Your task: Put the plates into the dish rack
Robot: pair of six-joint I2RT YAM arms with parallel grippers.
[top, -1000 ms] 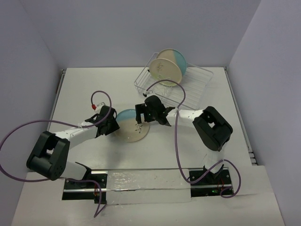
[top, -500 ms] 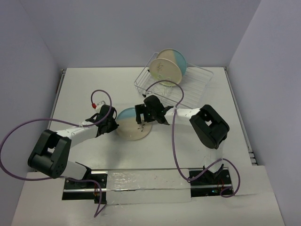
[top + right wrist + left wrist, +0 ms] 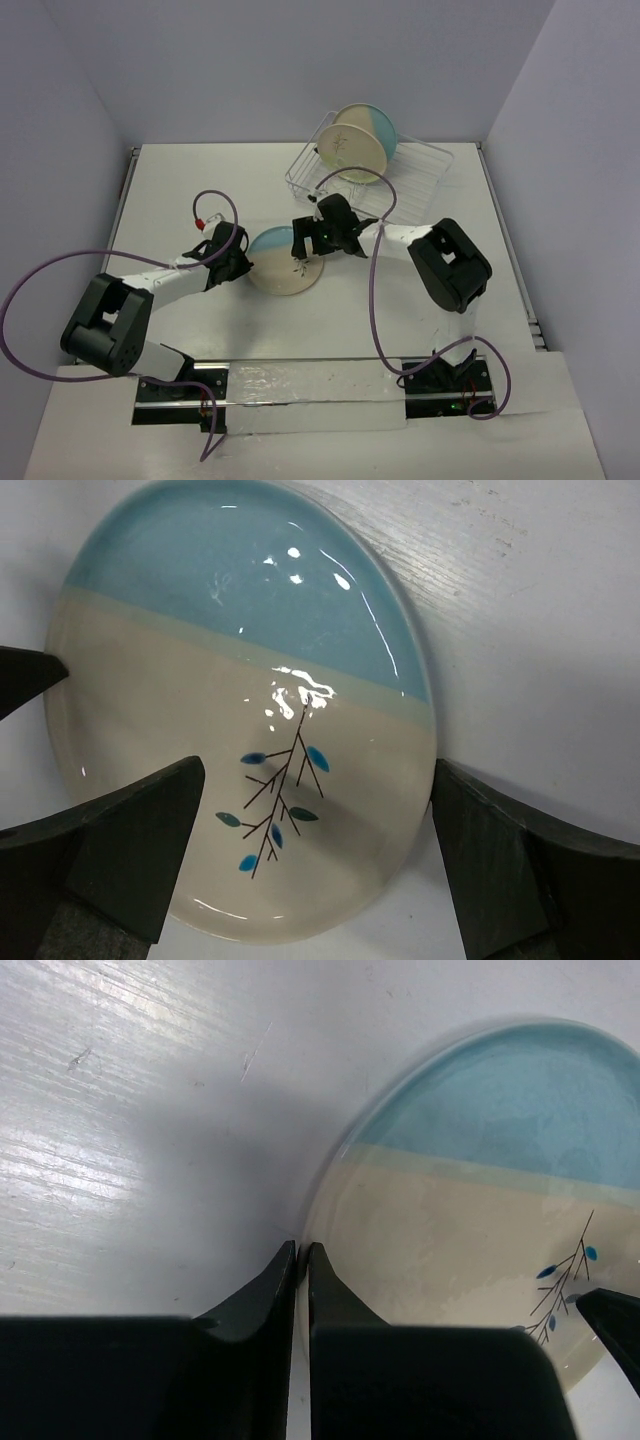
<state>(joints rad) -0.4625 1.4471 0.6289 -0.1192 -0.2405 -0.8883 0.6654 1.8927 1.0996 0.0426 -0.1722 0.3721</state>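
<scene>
One plate [image 3: 240,680]: right claw [image 3: 318,775] spread astride it, left claw [image 3: 298,1255] closed at rim.

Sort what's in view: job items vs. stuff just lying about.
Job:
- plate on the table
- plates in the rack, two visible
- rack
- left tool, shut at the table plate's rim
- right tool, open astride that plate

Not the job:
- purple cables
- table

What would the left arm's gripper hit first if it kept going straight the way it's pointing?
Probably the round cream-and-light-blue ceramic plate: the shut left gripper points at its near rim, already touching.
</scene>
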